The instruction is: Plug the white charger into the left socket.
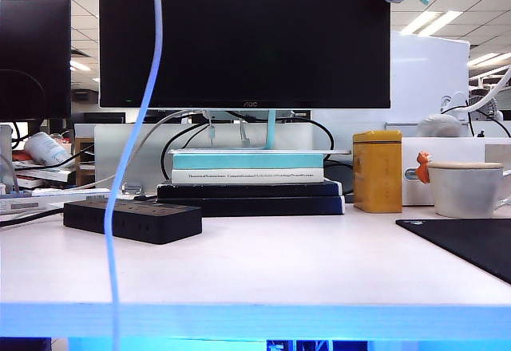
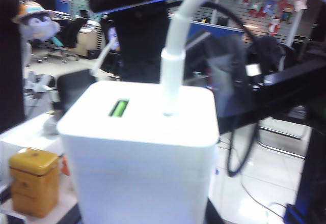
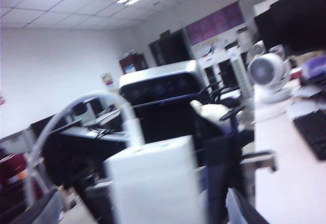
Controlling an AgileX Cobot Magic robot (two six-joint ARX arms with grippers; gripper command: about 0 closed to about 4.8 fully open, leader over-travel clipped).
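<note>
In the exterior view only a white cable (image 1: 128, 159) hangs down at the near left; neither arm shows there. Behind it, the black power strip (image 1: 132, 219) lies on the left of the table (image 1: 279, 263). The left wrist view is filled by the white charger (image 2: 140, 152), so the left gripper's jaws are hidden, but it most likely holds the charger. The right gripper's fingers (image 3: 41, 211) stand wide either side of the charger, apparently apart from it.

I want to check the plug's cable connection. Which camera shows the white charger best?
The left wrist view: the white charger fills it, sharp, with its cable plugged in beside a green port. The right wrist view shows it blurred. The exterior view shows only the cable hanging down in front of the desk; no claw is visible there.
</note>
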